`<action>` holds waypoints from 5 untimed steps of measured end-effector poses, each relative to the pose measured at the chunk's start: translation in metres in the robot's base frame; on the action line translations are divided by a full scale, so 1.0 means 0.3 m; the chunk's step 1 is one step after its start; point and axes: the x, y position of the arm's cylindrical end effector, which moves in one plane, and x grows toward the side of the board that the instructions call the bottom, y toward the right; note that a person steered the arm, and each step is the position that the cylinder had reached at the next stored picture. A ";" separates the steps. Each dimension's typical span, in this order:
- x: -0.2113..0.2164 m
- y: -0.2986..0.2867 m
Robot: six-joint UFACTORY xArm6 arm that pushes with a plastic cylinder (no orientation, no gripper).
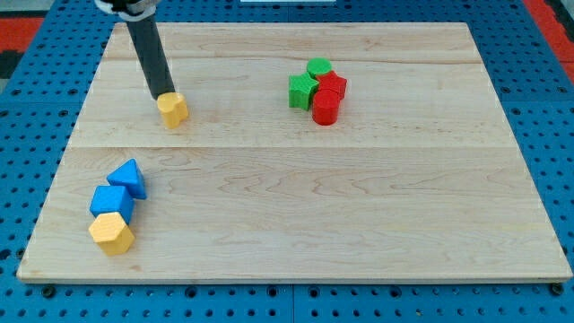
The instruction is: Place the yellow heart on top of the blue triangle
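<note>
Light wooden worktop (359, 224) on blue grid. No fingers, just a rod; my tip (165, 94) touches the small yellow heart block (173, 109) from behind. Blue triangle block (128, 178) sits well below-left. Counts: 2 yellow, 2 blue, 2 green, 2 red.

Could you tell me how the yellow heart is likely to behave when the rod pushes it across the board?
The yellow heart looks squat and flat-bottomed, so it should slide, not roll. My tip sits at its upper-left edge, off-centre, so it may rotate. The wooden board looks smooth, probably offering little resistance.
</note>
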 end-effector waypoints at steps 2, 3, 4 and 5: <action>-0.018 0.085; 0.029 0.145; 0.100 0.148; 0.168 0.088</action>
